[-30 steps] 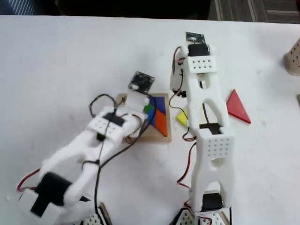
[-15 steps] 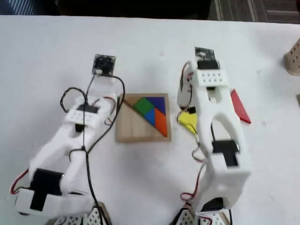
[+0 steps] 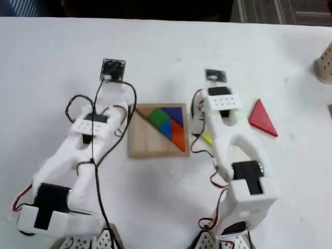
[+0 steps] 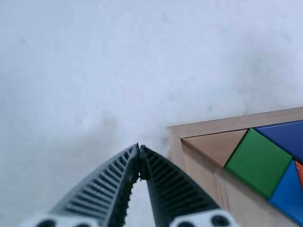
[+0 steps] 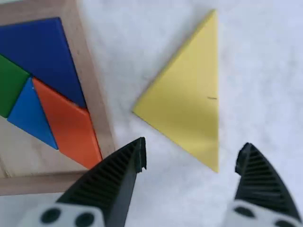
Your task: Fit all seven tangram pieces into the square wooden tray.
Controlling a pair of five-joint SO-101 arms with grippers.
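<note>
Looking down in the high view, the white tabletop (image 3: 57, 52) carries one square wooden tray (image 3: 148, 144) and two arms: the left arm (image 3: 72, 155) left of the tray, the right arm (image 3: 233, 140) right of it. Four coloured pieces lie packed in the tray's far-right part: one green piece (image 3: 156, 117), one dark blue piece (image 3: 175, 113), one light blue piece (image 3: 165, 128) and one orange piece (image 3: 179, 136). The rest of the tray shows wood colour. Two pieces lie outside it on the tabletop. One red triangle (image 3: 262, 119) is to the right of the right arm. One yellow triangle (image 3: 207, 139) shows as a sliver under that arm, between it and the tray.

In the left wrist view, the left gripper (image 4: 138, 152) has its two fingers pressed together with nothing between them. Its tip is over the tabletop just left of the tray's (image 4: 208, 126) far-left corner. The green piece (image 4: 258, 163) sits inside the tray beyond that corner, apart from the gripper.

In the right wrist view, the right gripper (image 5: 193, 153) has its fingers spread wide and holds nothing. The yellow triangle (image 5: 189, 109) lies flat on the tabletop just right of the tray's right rim (image 5: 97, 127), apart from it. One of its corners falls between the two fingertips; whether they touch it I cannot tell. The orange piece (image 5: 71, 127) sits in the tray's near-right corner, close to one finger.
</note>
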